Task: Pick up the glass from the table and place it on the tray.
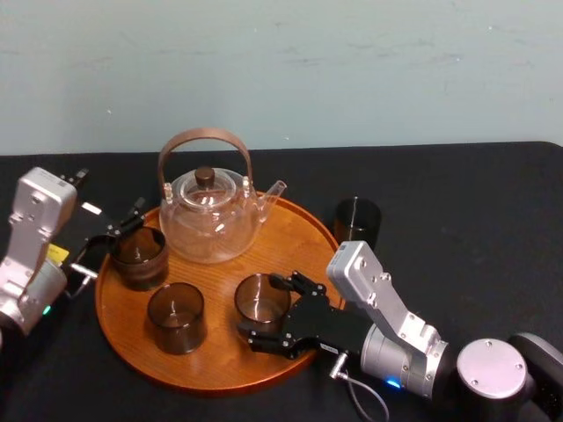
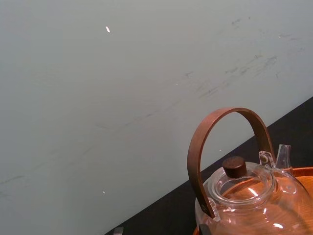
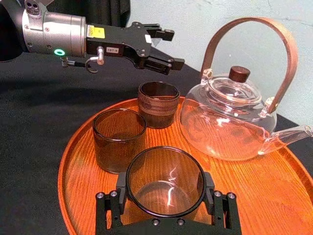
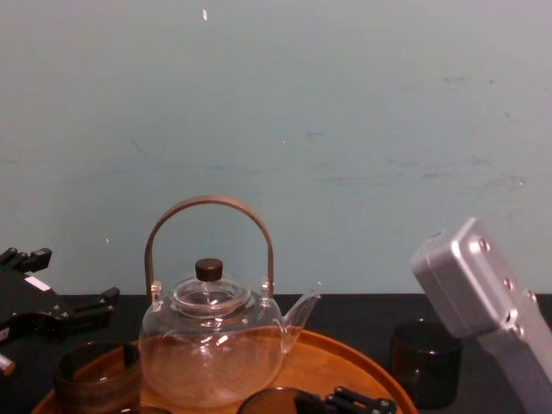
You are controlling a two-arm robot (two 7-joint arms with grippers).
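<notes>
So the right gripper (image 1: 260, 309) has its jaws open on both sides of the clear glass (image 1: 262, 301), which stands on the tray (image 1: 299, 242) near its front edge. The right wrist view shows that up close. The head view adds a dark glass (image 1: 356, 220) on the table (image 1: 466, 211), just off the tray's right edge. The left gripper (image 1: 132, 220) hovers, jaws apart, over a banded cup (image 1: 139, 255) at the tray's left edge. The teapot (image 1: 211, 215) sits toward the back.
</notes>
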